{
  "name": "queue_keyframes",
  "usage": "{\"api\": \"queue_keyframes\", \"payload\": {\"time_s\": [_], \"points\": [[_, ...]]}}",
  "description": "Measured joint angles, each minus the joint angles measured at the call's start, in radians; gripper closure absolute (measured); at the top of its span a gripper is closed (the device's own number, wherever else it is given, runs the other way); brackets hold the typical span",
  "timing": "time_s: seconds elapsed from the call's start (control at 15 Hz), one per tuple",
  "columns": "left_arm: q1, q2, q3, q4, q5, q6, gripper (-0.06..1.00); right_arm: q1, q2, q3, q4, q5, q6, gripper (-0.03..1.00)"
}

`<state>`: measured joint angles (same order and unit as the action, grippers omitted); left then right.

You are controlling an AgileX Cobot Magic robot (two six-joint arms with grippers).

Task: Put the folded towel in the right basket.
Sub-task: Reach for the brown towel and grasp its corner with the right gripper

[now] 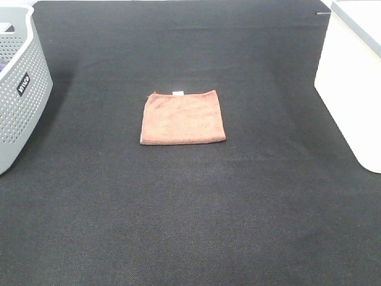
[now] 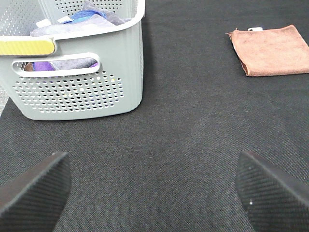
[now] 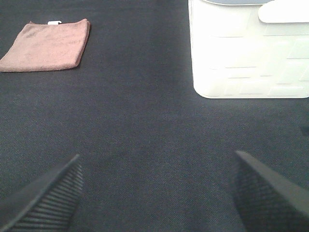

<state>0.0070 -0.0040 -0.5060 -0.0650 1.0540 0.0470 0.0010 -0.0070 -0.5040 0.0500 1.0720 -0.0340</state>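
Black cloth covers the table [image 1: 190,238] from edge to edge, and no more of the room shows. The folded towel [image 1: 183,118] lies flat in the middle of it, reddish-brown, with a small white tag [image 1: 178,93] on its far edge. The right basket [image 1: 351,83] is the big white one with smooth walls. It stands well apart from the towel, on the right side. A grey basket [image 1: 18,101] full of little holes stands on the left side, with blue and purple clothes inside.

The left gripper [image 2: 154,191] hangs over the black cloth near the grey basket, fingers spread wide with nothing between them. The right gripper [image 3: 155,193] hangs near the white basket, spread wide and holding nothing too.

I think the job is at its very start, since nothing touches the towel. The next move looks like a reach to the towel, and the right arm is on the basket's side. The towel is thin, so the fingers must go right down to the cloth and pinch all the layers at one edge
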Motion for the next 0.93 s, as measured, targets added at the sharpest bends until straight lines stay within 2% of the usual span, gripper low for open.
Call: {"api": "queue_keyframes", "payload": {"time_s": [0.93], "points": [[0.0, 0.0, 0.0, 0.0, 0.0, 0.0, 0.07, 0.0, 0.0, 0.0, 0.0, 0.0, 0.0, 0.19]]}}
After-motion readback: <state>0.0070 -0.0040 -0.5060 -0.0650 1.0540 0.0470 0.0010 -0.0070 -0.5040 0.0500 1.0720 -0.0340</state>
